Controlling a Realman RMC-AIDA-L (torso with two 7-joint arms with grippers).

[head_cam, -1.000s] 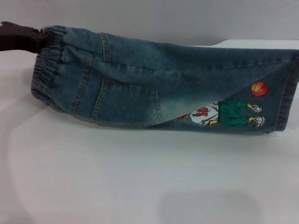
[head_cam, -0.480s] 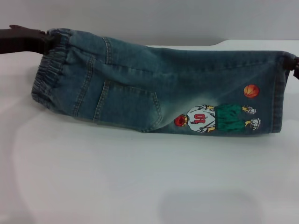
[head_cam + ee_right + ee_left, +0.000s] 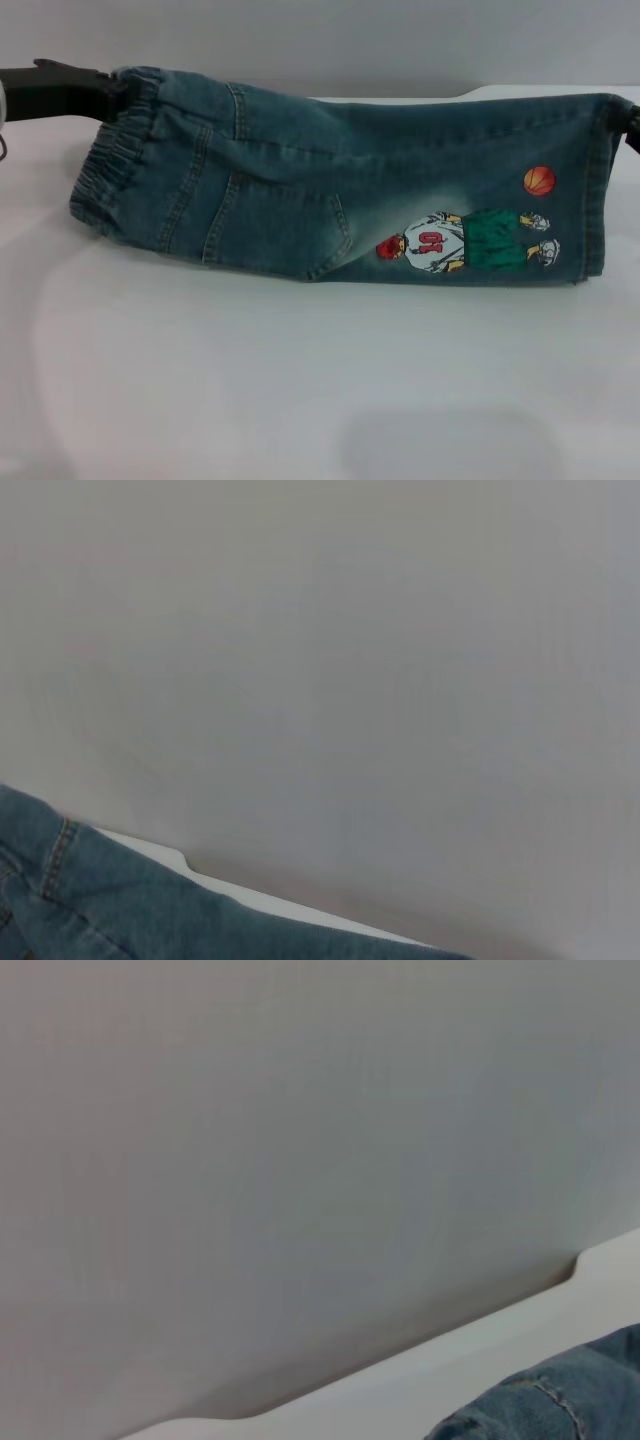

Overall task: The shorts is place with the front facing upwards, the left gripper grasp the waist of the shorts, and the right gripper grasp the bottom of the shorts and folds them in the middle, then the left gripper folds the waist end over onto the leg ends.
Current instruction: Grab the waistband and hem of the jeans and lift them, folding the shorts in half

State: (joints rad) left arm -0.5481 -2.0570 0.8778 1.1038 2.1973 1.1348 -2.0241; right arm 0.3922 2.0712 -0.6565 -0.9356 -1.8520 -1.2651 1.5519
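Observation:
The shorts (image 3: 300, 180) are held stretched above the white table (image 3: 300, 380), folded lengthwise, with the patch pocket (image 3: 275, 225) and the basketball-player embroidery (image 3: 465, 240) facing up. My left gripper (image 3: 105, 90) is shut on the far corner of the elastic waist (image 3: 110, 160) at the left. The bottom of the shorts (image 3: 600, 190) is at the right, where my right gripper (image 3: 632, 125) shows as a dark bit at the picture's edge, holding the far hem corner. A strip of the shorts' denim (image 3: 560, 1400) shows in the left wrist view and another (image 3: 100, 900) in the right wrist view.
A grey wall (image 3: 350, 40) stands right behind the table's far edge. White table surface spreads in front of the shorts towards me.
The folded-over flap at the leg end has dropped flat, so the whole player figure now shows. The shorts have settled lower and straighter between the two grippers.

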